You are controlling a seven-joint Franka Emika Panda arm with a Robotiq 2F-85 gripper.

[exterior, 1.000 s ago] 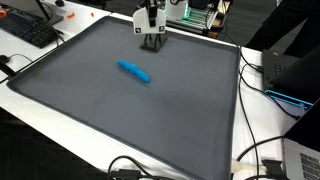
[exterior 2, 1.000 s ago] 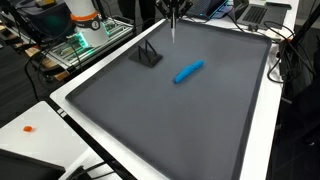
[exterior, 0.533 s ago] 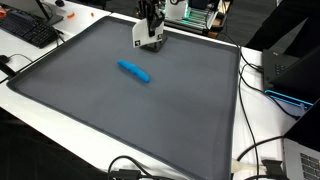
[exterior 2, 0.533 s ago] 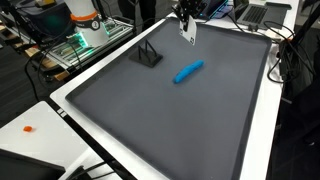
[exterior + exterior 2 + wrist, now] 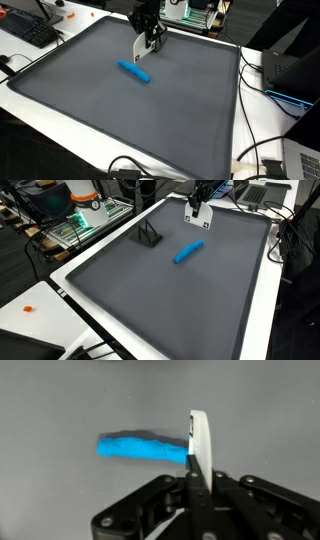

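My gripper point(image 5: 148, 36) point(image 5: 200, 204) point(image 5: 197, 485) is shut on a thin white card point(image 5: 141, 49) point(image 5: 197, 216) point(image 5: 200, 440) and hangs almost straight down over the back part of the dark grey mat point(image 5: 120, 115) point(image 5: 170, 300). A blue elongated object point(image 5: 135, 71) point(image 5: 188, 251) point(image 5: 140, 448) lies flat on the mat just in front of the card. In the wrist view the card stands edge-on and covers the blue object's right end. The card appears to be above the mat and apart from the blue object.
A small black wire stand point(image 5: 150, 234) sits on the mat near the back edge. A keyboard point(image 5: 30, 28), cables point(image 5: 262, 150), a laptop point(image 5: 300, 160) and lit electronics point(image 5: 85, 218) lie around the mat's white border.
The gripper has carried the white card away from the black stand at the back edge toward the blue object, lowering and turning as it went. The blue object has not moved.
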